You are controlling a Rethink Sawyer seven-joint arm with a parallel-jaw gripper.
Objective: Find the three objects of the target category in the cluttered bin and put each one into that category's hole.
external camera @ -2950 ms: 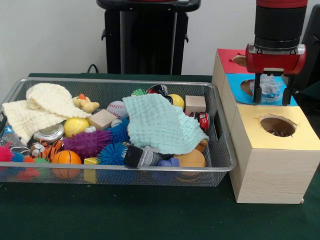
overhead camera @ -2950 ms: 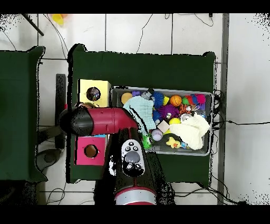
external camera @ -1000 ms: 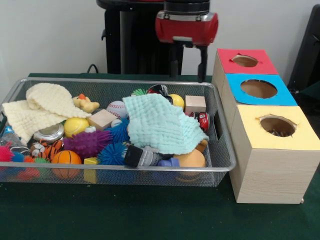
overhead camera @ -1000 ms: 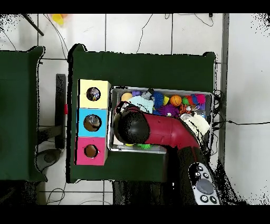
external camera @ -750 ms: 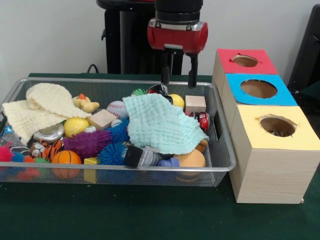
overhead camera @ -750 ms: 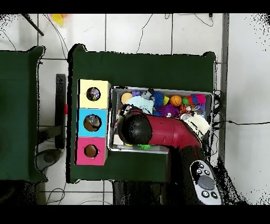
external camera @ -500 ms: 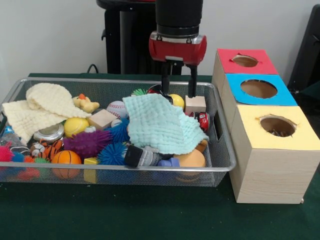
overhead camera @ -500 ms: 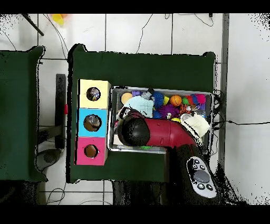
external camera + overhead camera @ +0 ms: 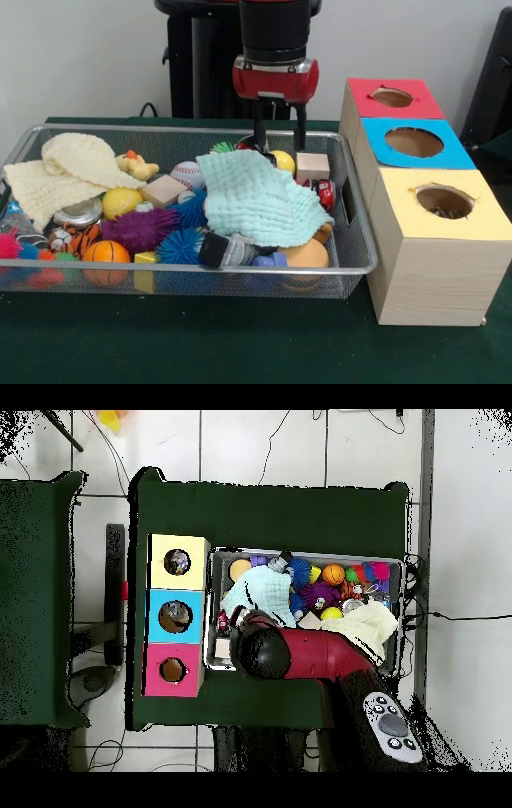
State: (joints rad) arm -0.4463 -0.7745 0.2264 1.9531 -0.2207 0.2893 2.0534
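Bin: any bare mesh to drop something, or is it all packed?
The bin is packed. Some bare mesh shows along the far wall, between the duck and the green spiky ball. Open green table in front. The hand crowds the yellow ball and wood block.

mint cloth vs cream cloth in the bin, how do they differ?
Colour: the mint cloth is pale green; the cream cloth is pale yellow.
Place: in the front view the mint cloth lies toward the bin's end nearest the boxes, below the gripper; the cream cloth lies at the opposite end.
Pose: the mint cloth spreads fairly flat, its edge hanging over toys; the cream cloth is bunched into a hump.
Both are textured cloths draped over the clutter.
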